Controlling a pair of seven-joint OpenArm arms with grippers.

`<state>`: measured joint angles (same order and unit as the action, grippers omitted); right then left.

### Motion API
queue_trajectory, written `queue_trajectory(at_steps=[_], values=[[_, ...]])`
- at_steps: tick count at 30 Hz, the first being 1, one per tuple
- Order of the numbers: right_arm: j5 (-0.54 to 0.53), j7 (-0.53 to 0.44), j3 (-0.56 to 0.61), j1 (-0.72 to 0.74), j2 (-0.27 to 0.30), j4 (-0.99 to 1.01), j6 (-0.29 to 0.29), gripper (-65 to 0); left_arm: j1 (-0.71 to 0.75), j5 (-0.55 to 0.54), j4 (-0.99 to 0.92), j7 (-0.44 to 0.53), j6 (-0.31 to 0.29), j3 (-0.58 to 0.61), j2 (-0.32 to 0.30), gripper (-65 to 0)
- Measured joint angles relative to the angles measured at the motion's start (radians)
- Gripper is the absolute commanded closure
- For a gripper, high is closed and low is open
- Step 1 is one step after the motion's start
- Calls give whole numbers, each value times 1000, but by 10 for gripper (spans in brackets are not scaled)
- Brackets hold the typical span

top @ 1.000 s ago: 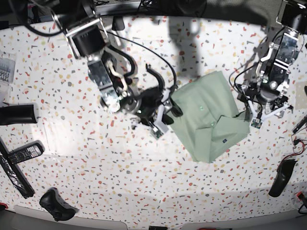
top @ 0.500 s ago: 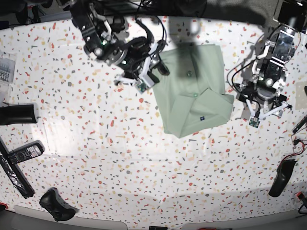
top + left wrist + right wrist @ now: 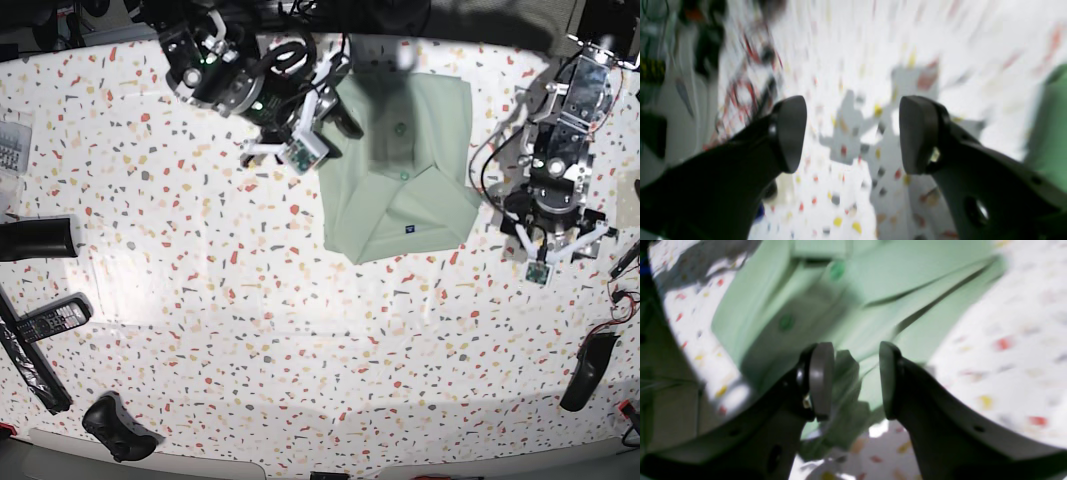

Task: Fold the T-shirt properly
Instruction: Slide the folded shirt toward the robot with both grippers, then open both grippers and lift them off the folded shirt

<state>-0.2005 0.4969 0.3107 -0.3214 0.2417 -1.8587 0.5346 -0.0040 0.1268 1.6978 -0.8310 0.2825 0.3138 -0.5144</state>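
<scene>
The pale green T-shirt (image 3: 400, 170) lies folded on the speckled table at the upper middle, its small dark blue label (image 3: 410, 229) near the front edge. My right gripper (image 3: 338, 102) is above the shirt's upper left edge. In the right wrist view its jaws (image 3: 855, 380) stand a little apart, well above the shirt (image 3: 873, 290), with its shadowed fabric seen between them. My left gripper (image 3: 557, 248) is open and empty just right of the shirt. In the left wrist view it (image 3: 853, 133) hangs over bare table, with the shirt (image 3: 1050, 133) at the right edge.
A remote (image 3: 50, 320), a black cylinder (image 3: 40, 240) and a black strap (image 3: 30, 365) lie at the left edge. A game controller (image 3: 120, 430) sits at the front left. A dark object (image 3: 590, 370) and cables lie at the right edge.
My right gripper has moved from the table's middle up toward the back, and the shirt has slid up and left with it and turned. My left gripper has shifted slightly forward.
</scene>
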Motion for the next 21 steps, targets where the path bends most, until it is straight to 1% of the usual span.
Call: queue_trajectory(at_steps=[2, 4, 6, 8, 10, 12, 14, 15, 17, 19, 21], values=[[-1, 6, -42, 0, -1, -33, 0, -223, 17, -24, 56, 21, -2, 0, -9, -396], [-5, 33, -92, 0, -1, -65, 0, -223, 36, -21, 100, 21, -2, 0, -12, -396], [-4, 84, -147, -1, -1, -94, 0, -223, 47, -26, 142, 21, -2, -8, -12, -396], [-3, 122, -204, -5, 0, -123, 0, -223, 58, -52, 181, 23, -2, -39, -12, -396], [-8, 129, -264, -28, 2, -160, 3, -223, 79, -60, 216, 27, -2, -86, -12, -396], [-9, 129, -324, -66, 2, -199, 37, -223, 111, -79, 244, 30, -7, -142, -12, -396], [-9, 130, -375, -114, 2, -235, 84, -223, 152, -135, 268, 37, -58, -206, -13, -396], [-9, 131, -396, -140, 2, -252, 94, -223, 176, -163, 279, 47, -85, -237, -12, -396], [-11, 142, -435, -192, 2, -285, 100, -223, 224, -216, 301, 49, -139, -293, -11, -396], [-63, 160, -480, -243, 2, -313, 98, -223, 274, -251, 323, 45, -167, -348, -10, -396], [-115, 182, -518, -294, 2, -343, 107, -223, 330, -306, 358, 41, -216, -407, -12, -396]])
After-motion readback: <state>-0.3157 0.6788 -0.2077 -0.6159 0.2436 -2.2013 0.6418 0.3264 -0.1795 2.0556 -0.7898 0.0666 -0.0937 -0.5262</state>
